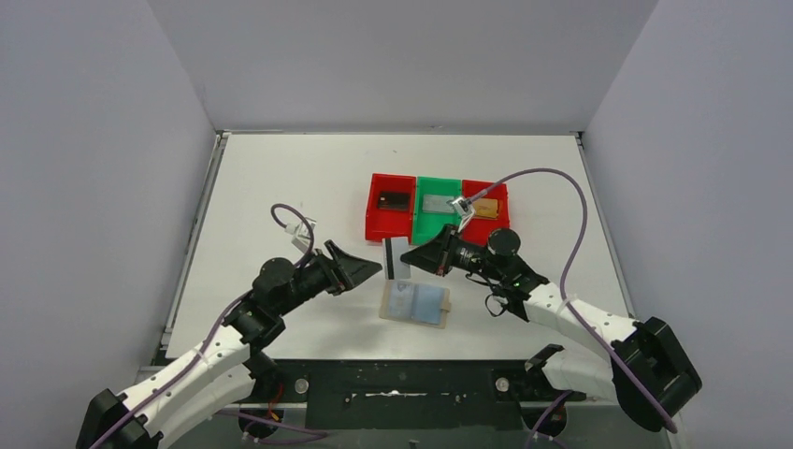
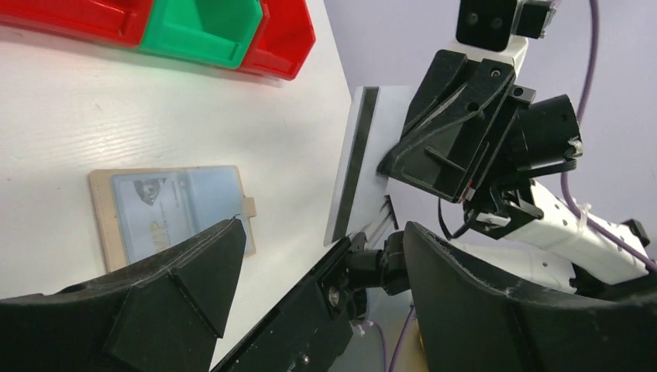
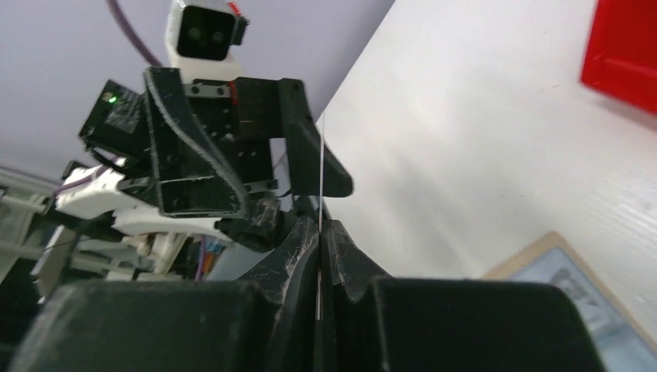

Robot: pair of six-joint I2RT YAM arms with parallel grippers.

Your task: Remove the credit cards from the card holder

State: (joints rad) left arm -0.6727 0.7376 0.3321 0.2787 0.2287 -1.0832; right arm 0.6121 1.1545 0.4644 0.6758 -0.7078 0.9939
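The card holder [image 1: 416, 303] lies open on the table, tan with pale blue-grey inner panels; it also shows in the left wrist view [image 2: 174, 213] and the right wrist view [image 3: 577, 283]. My right gripper [image 1: 412, 260] is shut on a pale credit card [image 1: 396, 259] with a dark stripe and holds it upright above the table, just behind the holder. The right wrist view shows this card edge-on [image 3: 320, 174] between the closed jaws [image 3: 320, 232]. My left gripper [image 1: 369, 269] is open and empty, facing the card [image 2: 360, 167] from the left, a little apart from it.
Three trays stand in a row behind: red [image 1: 377, 224], green [image 1: 436, 227], red [image 1: 486, 227]. Each holds a flat card-like item. The table's near edge rail [image 1: 402, 374] runs close to the holder.
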